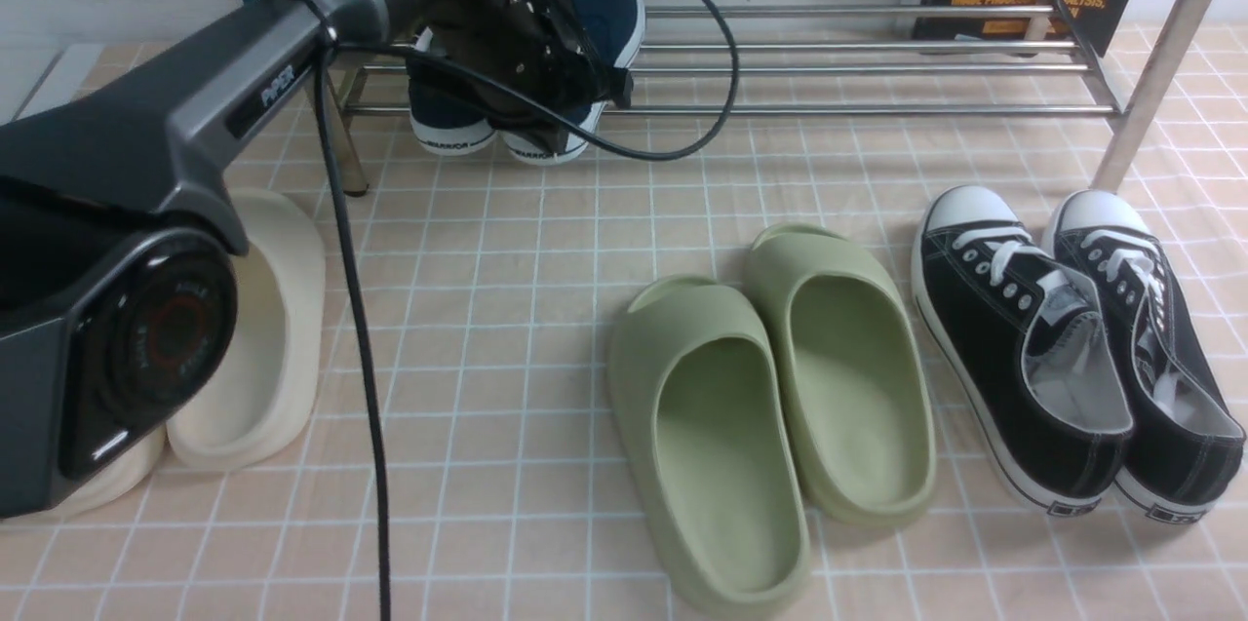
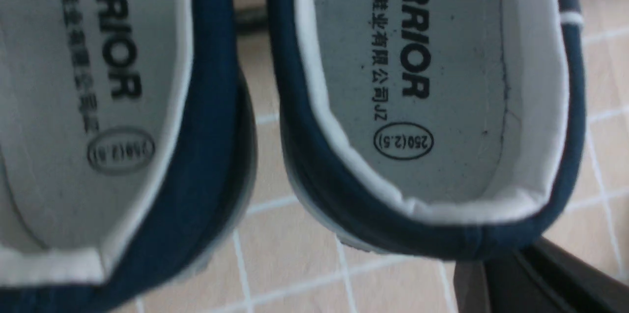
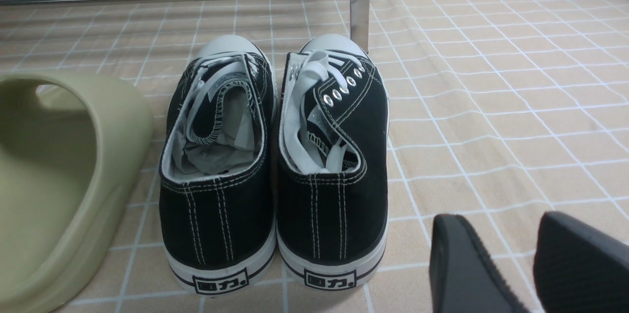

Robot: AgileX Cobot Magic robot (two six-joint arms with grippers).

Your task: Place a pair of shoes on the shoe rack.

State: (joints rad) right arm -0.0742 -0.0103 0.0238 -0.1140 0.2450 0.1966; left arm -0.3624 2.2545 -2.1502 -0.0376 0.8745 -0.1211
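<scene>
My left arm reaches out to the left end of the shoe rack, and the left gripper sits right on top of the pair of shoes. Both navy slip-ons lie side by side across the chrome bars, white-soled heels towards me and hanging over the front bar, toes pointing to the back wall. The gripper body and its cable cover the middle of the pair, so from the front I cannot tell how the jaws stand.

The left wrist camera looks straight down into both shoes, grey "WARRIOR" insoles filling the view. The checked cloth shows in the gap between the shoes. One dark finger shows just outside the heel of one shoe; whether it presses the canvas I cannot tell.

My right gripper hangs low over the cloth with its jaws apart and nothing between them, just behind the heels of the black lace-up sneakers, well apart from the navy pair.
</scene>
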